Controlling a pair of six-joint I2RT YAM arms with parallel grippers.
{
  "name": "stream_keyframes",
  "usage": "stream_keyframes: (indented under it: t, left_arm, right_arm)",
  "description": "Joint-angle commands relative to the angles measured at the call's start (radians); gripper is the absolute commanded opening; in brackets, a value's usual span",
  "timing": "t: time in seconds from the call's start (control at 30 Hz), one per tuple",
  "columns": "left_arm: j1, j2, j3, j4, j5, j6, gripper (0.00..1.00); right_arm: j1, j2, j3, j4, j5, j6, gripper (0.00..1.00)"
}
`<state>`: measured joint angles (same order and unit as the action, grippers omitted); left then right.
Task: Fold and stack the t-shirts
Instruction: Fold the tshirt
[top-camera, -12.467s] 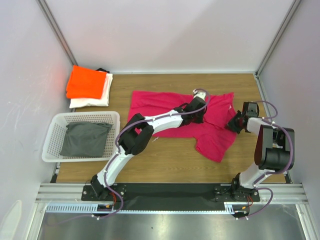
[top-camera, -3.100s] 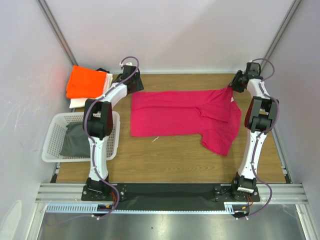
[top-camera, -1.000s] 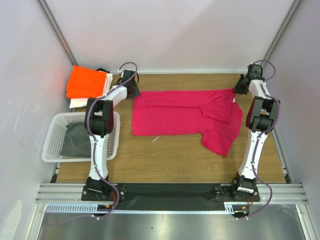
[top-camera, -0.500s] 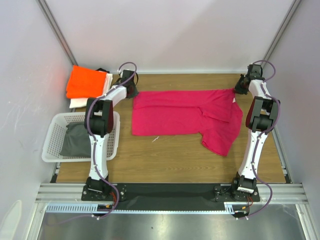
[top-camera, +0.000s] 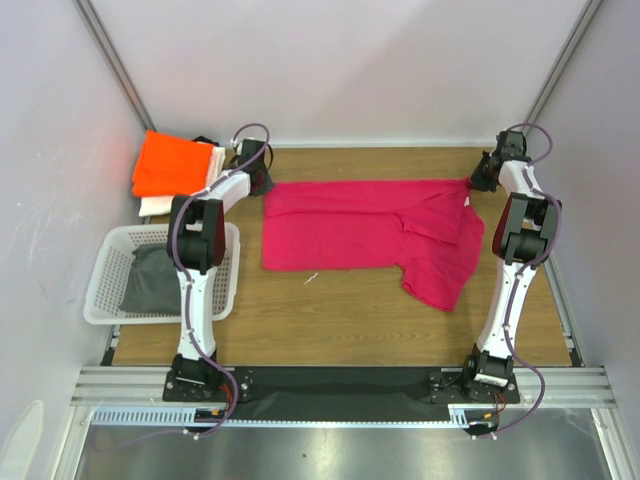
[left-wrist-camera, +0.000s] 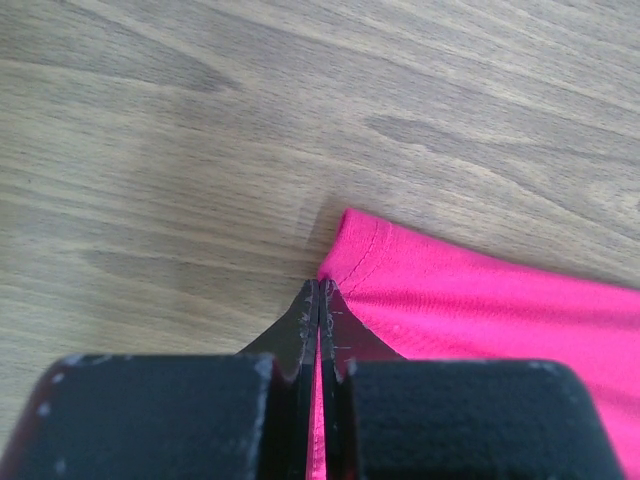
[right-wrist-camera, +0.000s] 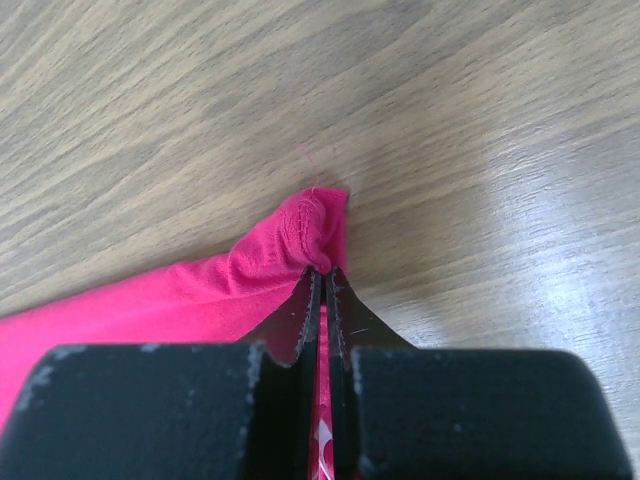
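left arm fully stretched, left gripper (top-camera: 264, 183) pinching pink tee (top-camera: 360, 225) far-left corner | right arm fully stretched, right gripper (top-camera: 477, 181) pinching far-right corner | tee spread on table (top-camera: 340, 320)

The table (top-camera: 350, 320) is wood, with visible grain and a low satin sheen that brightens at the right of the right wrist view. The pink tee (top-camera: 350, 225) is soft matt cloth of fine knit, its stitched hem showing in both wrist views. In the upper left of the top view, the orange tee (top-camera: 172, 165) and white tee (top-camera: 185, 203) are smooth matt cloth. The basket (top-camera: 165, 230) is white plastic lattice, and in it lies dull grey cloth (top-camera: 165, 280). The left gripper (left-wrist-camera: 318, 292) and right gripper (right-wrist-camera: 322, 275) are matt black with pale scuffs. A brushed metal sheet (top-camera: 320, 450) spans the bottom edge.
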<state>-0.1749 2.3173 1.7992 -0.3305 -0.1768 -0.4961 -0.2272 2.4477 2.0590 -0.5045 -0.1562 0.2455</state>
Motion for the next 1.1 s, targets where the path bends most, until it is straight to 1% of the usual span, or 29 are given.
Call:
stream_keyframes:
  t: [0.0,0.13,0.17,0.23,0.27,0.3,0.33,0.37,0.4,0.43,0.5,0.57,0.67,0.7,0.73,0.77,0.83,0.87,0.93,0.97,1.0,1.03,1.07]
  left_arm:
    - [0.018,-0.009,0.032,0.031,0.002,0.016,0.0]
    - [0.017,-0.006,0.049,0.035,0.008,0.04,0.0]
    - [0.017,-0.006,0.057,0.034,0.013,0.057,0.0]
    - [0.017,-0.006,0.071,0.033,0.036,0.071,0.04]
    - [0.017,-0.006,0.086,0.03,0.042,0.083,0.07]
    - [0.017,-0.016,0.092,0.033,0.062,0.088,0.17]
    - [0.017,-0.024,0.097,0.036,0.066,0.093,0.25]
    - [0.014,-0.036,0.097,0.042,0.068,0.108,0.34]
    - [0.012,-0.047,0.1,0.047,0.069,0.117,0.49]
    - [0.011,-0.071,0.107,0.047,0.066,0.125,0.53]
    - [0.005,-0.101,0.115,0.044,0.068,0.151,0.62]
    - [0.0,-0.148,0.121,0.031,0.063,0.165,0.64]
    - [-0.006,-0.225,0.106,-0.004,0.062,0.166,0.66]
    - [-0.009,-0.249,0.094,-0.013,0.062,0.162,0.67]
    - [-0.014,-0.272,0.072,-0.016,0.065,0.156,0.67]
    - [-0.026,-0.336,0.011,-0.01,0.086,0.146,0.68]
    - [-0.044,-0.402,-0.064,-0.002,0.092,0.133,0.68]
    - [-0.07,-0.462,-0.142,-0.001,0.092,0.128,0.7]
    - [-0.096,-0.527,-0.219,-0.018,0.076,0.11,0.72]
    - [-0.119,-0.556,-0.303,-0.018,0.074,0.084,0.75]
    - [-0.129,-0.628,-0.351,-0.013,0.073,0.064,0.84]
    - [-0.136,-0.662,-0.456,0.01,0.073,0.021,0.94]
    - [-0.15,-0.702,-0.504,0.019,0.073,-0.001,1.0]
  right_arm:
    - [-0.014,-0.058,0.0,0.003,-0.002,-0.022,0.0]
    - [-0.012,-0.055,0.007,0.017,-0.026,-0.017,0.0]
    - [-0.012,-0.049,0.024,0.014,-0.049,-0.02,0.02]
    - [-0.012,-0.035,0.056,-0.006,-0.078,-0.022,0.14]
    - [-0.011,-0.024,0.081,-0.038,-0.103,-0.022,0.29]
    - [-0.009,-0.024,0.122,-0.054,-0.112,-0.023,0.35]
    - [-0.008,-0.026,0.142,-0.078,-0.126,-0.028,0.45]
    - [-0.004,-0.03,0.157,-0.086,-0.126,-0.031,0.49]
    - [0.002,-0.051,0.185,-0.095,-0.128,-0.035,0.53]
    - [0.003,-0.065,0.199,-0.109,-0.129,-0.037,0.55]
    - [0.005,-0.117,0.217,-0.118,-0.132,-0.037,0.64]
    - [0.002,-0.16,0.228,-0.134,-0.137,-0.034,0.73]
    - [-0.006,-0.248,0.198,-0.187,-0.117,-0.015,0.78]
    - [-0.008,-0.278,0.169,-0.196,-0.109,-0.008,0.79]
    - [-0.011,-0.349,0.117,-0.197,-0.099,0.003,0.8]
    - [-0.012,-0.396,0.001,-0.177,-0.08,0.024,0.84]
    - [-0.018,-0.49,-0.161,-0.142,-0.063,0.05,0.84]
    - [-0.024,-0.597,-0.324,-0.096,-0.049,0.092,0.87]
    - [-0.035,-0.711,-0.481,-0.045,-0.052,0.141,0.91]
    - [-0.043,-0.81,-0.645,0.01,-0.074,0.194,0.93]
    - [-0.046,-0.866,-0.715,0.035,-0.091,0.215,0.94]
    - [-0.046,-0.913,-0.794,0.072,-0.109,0.236,0.96]
    - [-0.046,-0.999,-0.856,0.08,-0.111,0.26,0.97]
